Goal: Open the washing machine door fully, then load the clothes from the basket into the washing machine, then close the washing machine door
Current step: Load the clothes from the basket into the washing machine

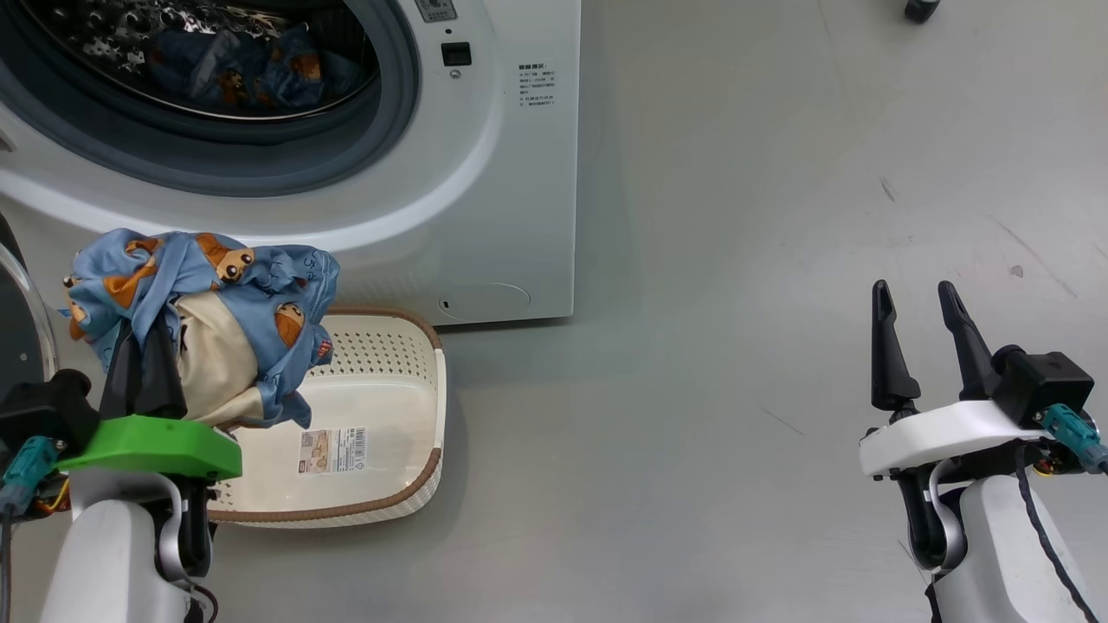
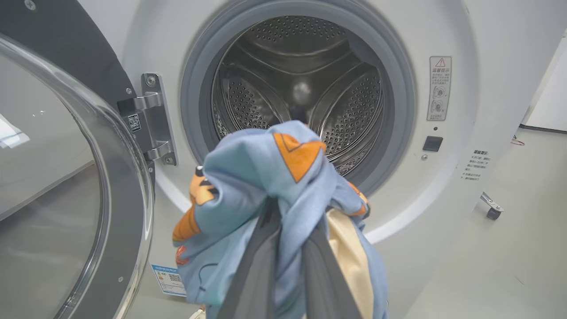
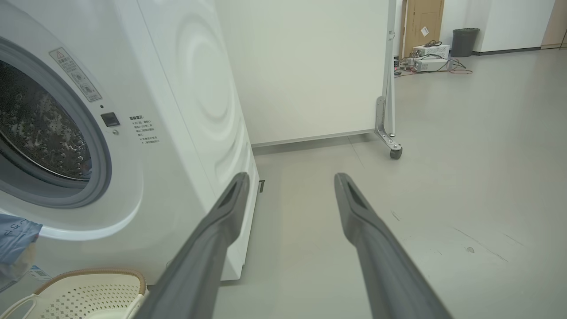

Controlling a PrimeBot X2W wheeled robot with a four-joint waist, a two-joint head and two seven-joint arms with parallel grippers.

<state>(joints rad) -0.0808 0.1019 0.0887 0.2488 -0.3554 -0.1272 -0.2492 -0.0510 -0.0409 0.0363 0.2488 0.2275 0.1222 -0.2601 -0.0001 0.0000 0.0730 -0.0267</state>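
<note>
The left pincer, closed tight on a bundle of bear-print clothes, holds it up in front of the washing machine; in the left wrist view the light blue fabric and its cream lining hang around the two dark fingers, directly facing the grey-ringed drum mouth. The washing machine door stands swung wide open to the left on its hinge. The right pincer waits well apart over the bare floor, jaws spread and gripping nothing.

By count: two bundles of clothes, one in the pincer and a second bundle lying inside the drum; one basket on the floor just beside the machine's front, its label-stickered bottom showing bare (part of it is hidden behind the raised bundle); one door; two pincers.

The bundle looks light, soft and limp; it should drape and trail rather than keep a shape, so loose ends could catch on the rubber ring or slide out of a shallow pinch; the safest hold is deep across the bunched middle, where several folds are gathered, as it is gripped here.
</note>
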